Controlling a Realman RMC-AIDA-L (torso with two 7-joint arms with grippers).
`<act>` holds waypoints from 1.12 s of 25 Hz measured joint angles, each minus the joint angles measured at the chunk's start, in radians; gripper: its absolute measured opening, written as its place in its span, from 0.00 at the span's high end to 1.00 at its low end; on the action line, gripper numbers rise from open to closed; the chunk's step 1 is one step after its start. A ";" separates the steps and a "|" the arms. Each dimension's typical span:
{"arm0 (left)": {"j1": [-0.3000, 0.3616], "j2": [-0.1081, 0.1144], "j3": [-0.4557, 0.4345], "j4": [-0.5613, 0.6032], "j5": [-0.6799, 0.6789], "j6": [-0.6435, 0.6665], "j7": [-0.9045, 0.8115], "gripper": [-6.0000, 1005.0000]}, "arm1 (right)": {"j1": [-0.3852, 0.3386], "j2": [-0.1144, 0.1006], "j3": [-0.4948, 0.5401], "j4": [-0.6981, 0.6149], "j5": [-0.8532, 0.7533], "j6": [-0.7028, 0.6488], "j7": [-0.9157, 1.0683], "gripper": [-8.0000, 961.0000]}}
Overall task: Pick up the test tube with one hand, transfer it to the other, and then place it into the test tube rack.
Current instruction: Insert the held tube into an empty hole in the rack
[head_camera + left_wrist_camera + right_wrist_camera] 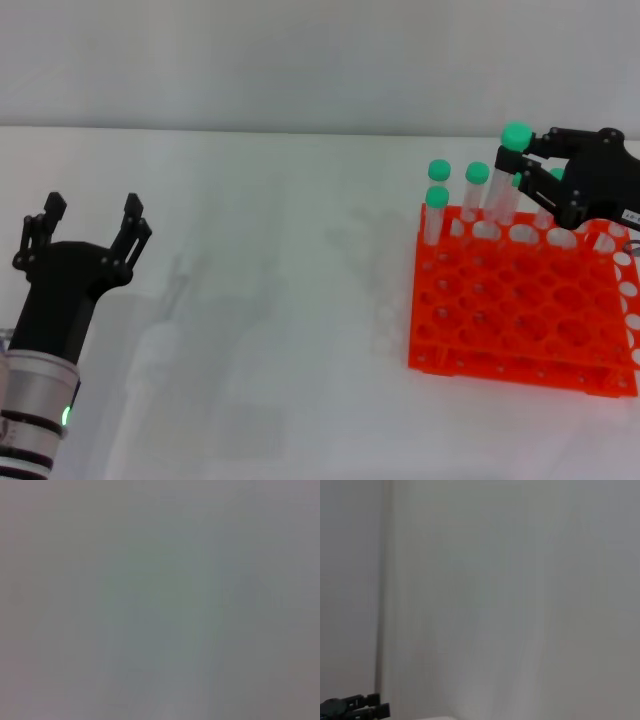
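From my console, the right gripper (pixel 527 158) apparently clasped the test tube (pixel 508 180) over the test tube rack's (pixel 520 305) far edge, while the left gripper (pixel 88 228), fingers spread, idled well left of the rack.

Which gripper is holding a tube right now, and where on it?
The right gripper grips the test tube just below its green cap, over the rack. The left gripper is open, empty.

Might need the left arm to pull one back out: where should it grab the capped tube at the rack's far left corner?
Take that tube just under its green cap, coming from the rack's open left side. It stands upright with its lower end in a hole, so only the upper shaft is free. The left gripper is open and empty; the right gripper holds another tube further right.
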 joint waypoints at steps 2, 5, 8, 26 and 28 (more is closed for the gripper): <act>0.004 -0.001 0.000 -0.001 -0.003 -0.003 0.000 0.13 | 0.001 0.002 -0.008 0.003 0.000 -0.007 -0.007 0.78; -0.002 -0.001 0.002 0.001 -0.003 -0.016 0.000 0.12 | 0.008 0.007 -0.031 0.018 0.006 -0.041 -0.027 0.78; -0.012 -0.001 0.002 0.003 -0.003 -0.030 0.000 0.12 | 0.029 0.010 -0.049 0.060 0.011 -0.080 -0.057 0.78; -0.030 -0.001 0.006 0.001 0.000 -0.037 0.000 0.12 | 0.076 0.015 -0.049 0.171 0.038 -0.157 -0.152 0.78; -0.031 -0.001 0.006 0.001 -0.001 -0.037 0.000 0.12 | 0.077 0.016 -0.049 0.172 0.038 -0.171 -0.156 0.78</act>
